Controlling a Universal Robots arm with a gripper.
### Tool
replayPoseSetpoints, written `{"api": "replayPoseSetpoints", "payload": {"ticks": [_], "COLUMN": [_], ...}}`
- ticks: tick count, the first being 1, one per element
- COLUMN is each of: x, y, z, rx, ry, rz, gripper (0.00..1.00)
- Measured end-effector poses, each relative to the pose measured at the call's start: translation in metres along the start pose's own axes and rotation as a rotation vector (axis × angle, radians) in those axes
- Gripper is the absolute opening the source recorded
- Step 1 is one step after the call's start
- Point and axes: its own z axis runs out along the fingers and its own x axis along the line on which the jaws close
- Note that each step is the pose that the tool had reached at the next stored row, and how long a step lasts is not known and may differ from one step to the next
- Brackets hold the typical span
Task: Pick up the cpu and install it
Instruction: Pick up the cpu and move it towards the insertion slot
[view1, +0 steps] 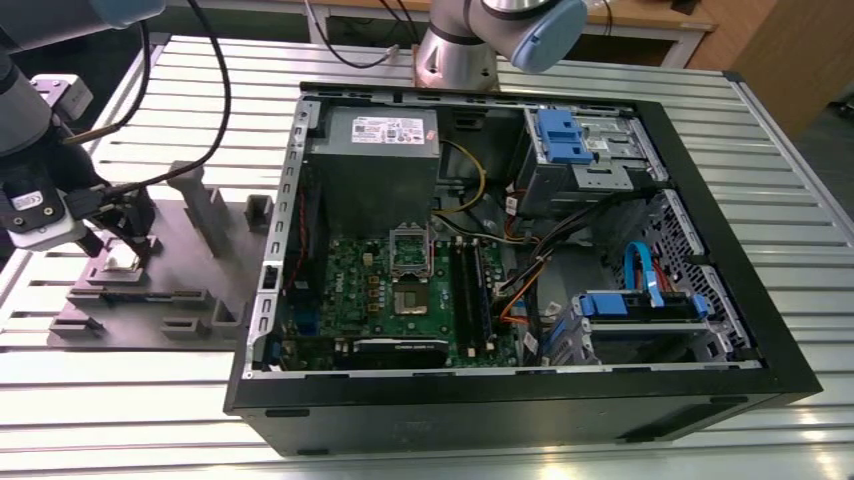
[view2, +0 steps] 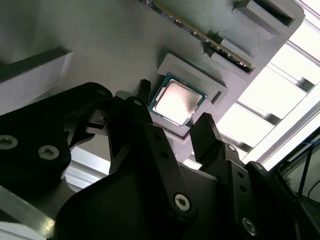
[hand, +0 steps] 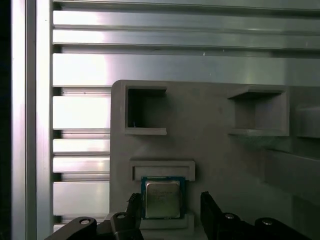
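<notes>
On the exterior view's left, your gripper (view1: 124, 250) hangs low over the grey fixture (view1: 200, 290), jaws spread and holding nothing. The cpu (hand: 162, 199) lies flat in a shallow pocket of that fixture, between the two fingers (hand: 210, 211), which stand just beside its opposite edges without clearly touching. Expect it to be light, stiff and slick on its metal top, probably delicate underneath. Take it by two opposite edges and keep it level. Right of the fixture stands the open computer case (view1: 694, 150), with the socket (view1: 411, 297) on its green motherboard (view1: 354, 285).

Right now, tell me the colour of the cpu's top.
Silvery-grey metal, teal edge; the cpu shows best in the second wrist view.
</notes>
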Motion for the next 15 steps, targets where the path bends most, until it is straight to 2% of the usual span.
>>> {"api": "replayPoseSetpoints", "payload": {"ticks": [15], "x": [0.0024], "y": [-0.0001], "z": [0.0093], "rx": [0.0], "ry": [-0.0002], "rz": [-0.001], "gripper": [0.59]}}
